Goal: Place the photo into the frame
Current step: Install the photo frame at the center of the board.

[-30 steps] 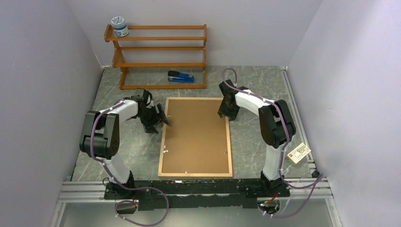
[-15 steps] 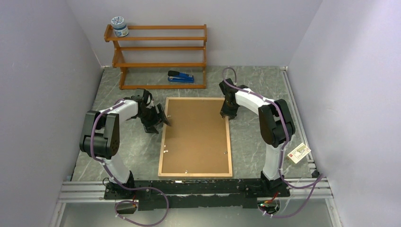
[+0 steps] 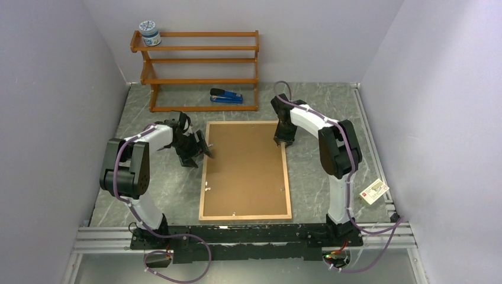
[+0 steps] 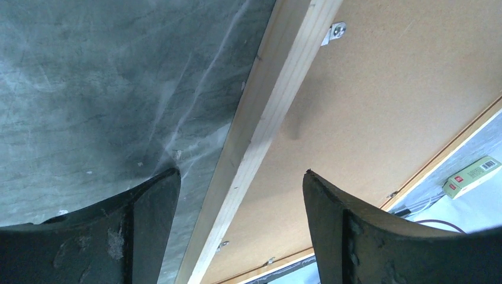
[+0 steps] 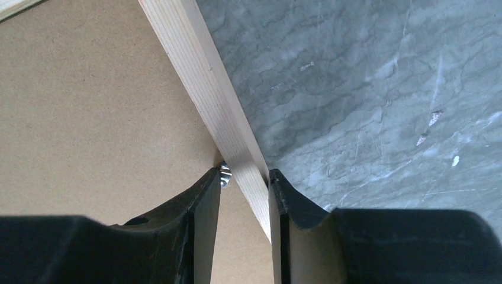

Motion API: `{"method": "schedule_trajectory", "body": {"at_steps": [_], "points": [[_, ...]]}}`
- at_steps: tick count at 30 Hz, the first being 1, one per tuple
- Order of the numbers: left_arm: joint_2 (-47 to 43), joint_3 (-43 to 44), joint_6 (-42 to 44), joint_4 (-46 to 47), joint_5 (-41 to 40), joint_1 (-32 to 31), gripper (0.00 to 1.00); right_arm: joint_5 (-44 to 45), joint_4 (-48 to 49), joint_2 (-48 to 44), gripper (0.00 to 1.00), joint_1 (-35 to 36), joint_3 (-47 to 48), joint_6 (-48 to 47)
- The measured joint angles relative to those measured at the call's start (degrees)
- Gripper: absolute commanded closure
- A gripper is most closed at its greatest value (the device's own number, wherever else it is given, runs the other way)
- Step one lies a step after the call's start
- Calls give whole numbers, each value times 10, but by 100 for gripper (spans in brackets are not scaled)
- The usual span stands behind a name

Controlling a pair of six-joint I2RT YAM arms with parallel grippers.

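Observation:
The frame (image 3: 287, 177) lies face down on the table, with the flat brown backing board (image 3: 245, 171) filling it. The photo is hidden. My left gripper (image 3: 204, 151) is open, its jaws wide apart over the frame's left rail (image 4: 266, 112), holding nothing (image 4: 237, 171). My right gripper (image 3: 283, 140) is at the right rail near the far corner. In the right wrist view its jaws (image 5: 244, 170) stand narrowly apart astride the rail (image 5: 201, 83). The left fingertip is against a small metal tab (image 5: 225, 173).
An orange-brown shelf rack (image 3: 201, 71) stands at the back with a jar (image 3: 150, 33) on top and a blue stapler (image 3: 227, 96) in front. A small box (image 3: 375, 190) lies at the right edge. Grey walls close in both sides.
My right gripper has shifted a little toward the far end of the right rail and its wrist has turned. The left arm and the frame have not moved.

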Motion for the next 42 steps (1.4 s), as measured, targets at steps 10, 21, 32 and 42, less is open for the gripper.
{"method": "schedule_trajectory", "body": {"at_steps": [10, 21, 32, 42], "points": [[8, 9, 0, -12, -1, 0, 18, 10, -69, 43, 47, 1, 70, -35], [9, 10, 4, -13, -1, 0, 19, 34, -119, 81, 82, 13, 131, -63], [11, 12, 4, -15, 0, 0, 19, 43, -144, 91, 97, 17, 161, -82], [11, 13, 4, -16, -1, 0, 19, 36, -139, 96, 61, 19, 159, -74]]}}
